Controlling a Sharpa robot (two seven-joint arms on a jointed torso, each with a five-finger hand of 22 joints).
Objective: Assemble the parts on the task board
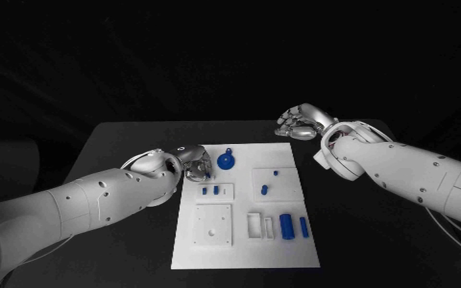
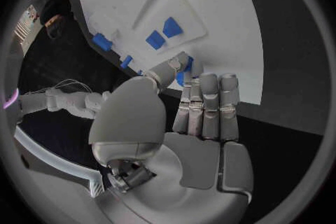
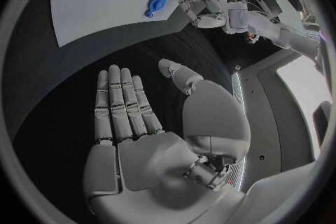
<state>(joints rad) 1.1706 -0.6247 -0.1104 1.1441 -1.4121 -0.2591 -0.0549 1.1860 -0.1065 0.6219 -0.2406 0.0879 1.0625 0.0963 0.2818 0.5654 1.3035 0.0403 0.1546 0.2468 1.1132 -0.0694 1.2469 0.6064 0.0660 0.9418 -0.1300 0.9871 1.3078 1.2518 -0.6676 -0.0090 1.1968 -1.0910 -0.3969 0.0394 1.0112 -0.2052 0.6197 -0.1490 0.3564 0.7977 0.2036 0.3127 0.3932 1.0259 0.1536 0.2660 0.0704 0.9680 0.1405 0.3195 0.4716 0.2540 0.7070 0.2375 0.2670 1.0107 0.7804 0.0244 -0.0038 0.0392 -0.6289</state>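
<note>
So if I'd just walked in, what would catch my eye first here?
Probably the white task board glowing against the black table, dotted with small blue parts such as the round blue piece near its far edge. Then the two silver robot hands: the left robot hand at the board's left edge, the right robot hand beyond its far right corner, fingers open.

Flat white rectangular task board [image 1: 240, 248] lies mid-table w/ small blue plastic parts on it: round keyed piece [image 1: 226, 161] at far end, cylinders lying flat near right edge.
</note>
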